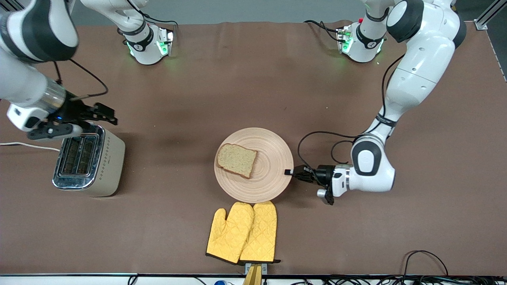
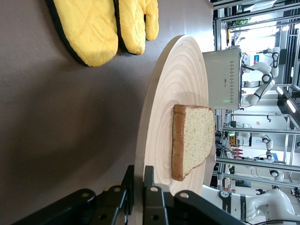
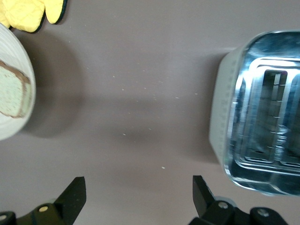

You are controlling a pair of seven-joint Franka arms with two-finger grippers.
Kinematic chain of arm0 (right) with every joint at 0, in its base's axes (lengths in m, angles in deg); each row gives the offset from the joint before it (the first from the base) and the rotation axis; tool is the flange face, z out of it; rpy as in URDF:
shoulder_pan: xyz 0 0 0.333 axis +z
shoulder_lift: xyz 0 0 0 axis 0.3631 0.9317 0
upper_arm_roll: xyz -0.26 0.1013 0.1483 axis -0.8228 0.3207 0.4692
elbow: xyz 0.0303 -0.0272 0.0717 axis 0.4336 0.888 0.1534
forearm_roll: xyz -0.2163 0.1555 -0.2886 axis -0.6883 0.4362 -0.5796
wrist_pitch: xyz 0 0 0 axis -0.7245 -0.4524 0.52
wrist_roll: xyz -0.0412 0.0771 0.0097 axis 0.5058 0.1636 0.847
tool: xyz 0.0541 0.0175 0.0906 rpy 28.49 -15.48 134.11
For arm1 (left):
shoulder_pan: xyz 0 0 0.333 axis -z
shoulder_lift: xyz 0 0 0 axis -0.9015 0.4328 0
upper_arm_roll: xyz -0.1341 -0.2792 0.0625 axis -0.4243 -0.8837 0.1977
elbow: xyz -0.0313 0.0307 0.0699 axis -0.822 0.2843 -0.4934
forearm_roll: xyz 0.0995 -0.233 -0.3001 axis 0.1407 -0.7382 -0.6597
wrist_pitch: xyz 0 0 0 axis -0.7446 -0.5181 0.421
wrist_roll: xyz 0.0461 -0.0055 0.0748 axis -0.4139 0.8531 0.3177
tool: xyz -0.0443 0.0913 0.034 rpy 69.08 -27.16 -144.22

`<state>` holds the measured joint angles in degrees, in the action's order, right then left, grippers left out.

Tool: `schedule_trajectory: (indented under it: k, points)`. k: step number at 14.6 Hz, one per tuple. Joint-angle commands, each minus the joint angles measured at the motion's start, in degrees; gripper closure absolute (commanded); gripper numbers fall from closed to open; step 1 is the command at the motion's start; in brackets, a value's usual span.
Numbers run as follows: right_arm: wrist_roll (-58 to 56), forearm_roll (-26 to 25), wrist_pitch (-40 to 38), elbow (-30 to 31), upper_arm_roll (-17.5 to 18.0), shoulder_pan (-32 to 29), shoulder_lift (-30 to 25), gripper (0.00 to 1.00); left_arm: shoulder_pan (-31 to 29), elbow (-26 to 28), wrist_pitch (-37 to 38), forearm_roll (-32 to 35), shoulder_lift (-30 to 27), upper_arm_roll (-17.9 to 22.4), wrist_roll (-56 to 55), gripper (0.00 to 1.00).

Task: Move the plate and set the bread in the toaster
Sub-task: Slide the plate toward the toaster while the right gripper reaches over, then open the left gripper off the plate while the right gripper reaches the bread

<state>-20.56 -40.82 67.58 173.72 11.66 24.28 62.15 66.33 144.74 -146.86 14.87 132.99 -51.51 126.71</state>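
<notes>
At the right arm's end: toaster (image 1: 89,160) is standing with both slots facing up, white cord (image 1: 27,145) trailing off the table edge.
Right gripper (image 1: 85,118): is hovering over the toaster's end, jaws spread wide, holding nothing.
Plate (image 1: 273,158): is held up off the table, over its middle, apparently flat, though the wrist view is too oblique to be sure.
Bread (image 1: 237,160): is resting on the plate, toward the toaster.
Oven mitts (image 1: 243,233): are lying just beside the plate, nearer the front camera.
Left gripper (image 1: 290,172): is pinching the plate's rim, jaws closed tight on it.
Handling: plate looks stiff and light, so a rim grip suits; bread seems soft and crumbly, best pinched gently by the crust.
</notes>
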Motion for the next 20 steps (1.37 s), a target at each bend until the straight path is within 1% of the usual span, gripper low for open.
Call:
schedule_trajectory:
  k: [1, 3, 4, 6, 8, 11, 12, 13, 14, 15, 18, 20]
  points:
    - [3.36, 3.40, 4.00, 1.81, -0.24, 2.02, 2.84, 0.00, 2.23, -0.18, -2.34, -4.18, 0.97, -0.25, 0.43, 1.00]
    - [3.72, 7.27, 6.19, 1.81, -0.33, 2.03, 6.09, 0.00, 3.99, -0.18, -3.75, -6.29, 1.85, -0.25, 0.60, 1.00]
    - [3.72, 8.07, 8.38, 1.89, -0.25, 2.20, 8.20, 0.00, 4.61, 0.00, -3.76, -7.43, 2.12, -0.25, 0.78, 1.00]
    - [4.42, 8.16, 12.16, 1.90, -0.24, 4.30, 10.93, 0.00, 6.11, 0.26, -4.98, -7.97, 2.47, -0.25, 0.78, 0.99]
    - [10.37, 8.16, 15.94, 1.81, -0.24, 6.84, 13.83, 0.00, 8.21, 0.35, -7.61, -9.11, 3.00, -0.25, 0.95, 0.98]
    - [13.73, 8.16, 21.66, 1.90, -0.25, 9.57, 17.87, 0.00, 10.06, 0.35, -10.60, -9.29, 3.70, -0.25, 0.95, 0.97]
    - [14.96, 8.16, 23.07, 1.90, -0.33, 10.63, 18.93, 0.00, 10.33, 0.70, -11.31, -9.20, 3.70, -0.16, 0.95, 0.94]
    - [16.63, 8.16, 23.69, 1.90, -0.33, 11.51, 19.81, 0.00, 10.33, 1.48, -11.66, -9.11, 3.62, -0.16, 0.95, 0.80]
    - [17.86, 8.16, 23.87, 1.98, -0.33, 12.13, 20.69, 0.00, 10.07, 2.01, -11.67, -9.11, 3.44, -0.16, 0.95, 0.47]
    - [19.44, 8.16, 24.13, 1.98, -0.33, 12.65, 21.40, 0.00, 9.63, 2.71, -11.93, -9.29, 3.09, -0.24, 0.87, 0.01]
    - [25.94, 8.08, 24.92, 1.90, -0.42, 16.69, 22.45, 0.01, 7.09, 3.51, -12.72, -9.46, 1.51, -0.24, -0.36, 0.00]
    - [26.57, 7.90, 26.59, 1.90, -0.42, 17.49, 24.55, 0.07, 4.10, 4.12, -12.72, -9.46, -0.94, -0.25, -2.63, 0.00]
